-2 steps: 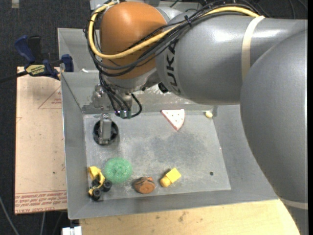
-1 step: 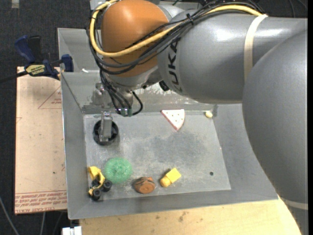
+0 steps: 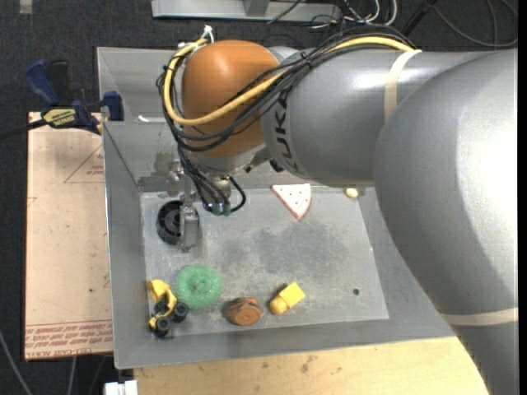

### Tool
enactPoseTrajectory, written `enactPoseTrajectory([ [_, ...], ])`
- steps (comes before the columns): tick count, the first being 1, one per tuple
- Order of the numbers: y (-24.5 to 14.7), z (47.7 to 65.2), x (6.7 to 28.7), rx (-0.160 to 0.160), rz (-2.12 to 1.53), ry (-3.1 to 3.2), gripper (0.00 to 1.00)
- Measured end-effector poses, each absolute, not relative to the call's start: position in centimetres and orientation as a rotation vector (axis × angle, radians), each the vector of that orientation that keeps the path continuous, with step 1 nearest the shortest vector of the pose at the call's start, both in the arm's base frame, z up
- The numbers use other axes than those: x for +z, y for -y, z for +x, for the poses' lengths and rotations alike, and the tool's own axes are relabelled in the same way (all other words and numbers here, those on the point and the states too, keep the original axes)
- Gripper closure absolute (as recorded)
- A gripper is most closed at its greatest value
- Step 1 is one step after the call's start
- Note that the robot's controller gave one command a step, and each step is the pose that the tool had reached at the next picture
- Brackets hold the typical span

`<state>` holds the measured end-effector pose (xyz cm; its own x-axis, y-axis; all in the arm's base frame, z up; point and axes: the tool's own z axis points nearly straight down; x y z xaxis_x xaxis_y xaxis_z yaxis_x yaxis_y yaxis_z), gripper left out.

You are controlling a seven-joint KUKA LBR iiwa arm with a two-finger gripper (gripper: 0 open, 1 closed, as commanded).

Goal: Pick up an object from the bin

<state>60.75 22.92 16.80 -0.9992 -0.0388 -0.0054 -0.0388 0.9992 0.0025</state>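
Note:
My gripper [image 3: 188, 227] reaches down at the bin's left side, under the orange wrist cover. One metal finger shows, standing right at the edge of a black ring-shaped thing [image 3: 171, 221] that lies on the bin floor near the left wall. Whether the finger touches the black thing I cannot tell. A red and white wedge [image 3: 293, 198] lies to the right of the gripper, partly under the arm.
Along the bin's front lie a green fuzzy ball [image 3: 199, 285], a yellow and black toy vehicle [image 3: 162, 306], a brown round piece [image 3: 243, 310] and a yellow block [image 3: 286, 298]. A small pale ball [image 3: 352, 192] sits by the arm. The big arm covers the bin's right and back.

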Motion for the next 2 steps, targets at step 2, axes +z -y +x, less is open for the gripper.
enactPoseTrajectory([
  [2, -20.9, 62.2, 12.2, 0.004, -0.111, -3.136, 0.00],
])
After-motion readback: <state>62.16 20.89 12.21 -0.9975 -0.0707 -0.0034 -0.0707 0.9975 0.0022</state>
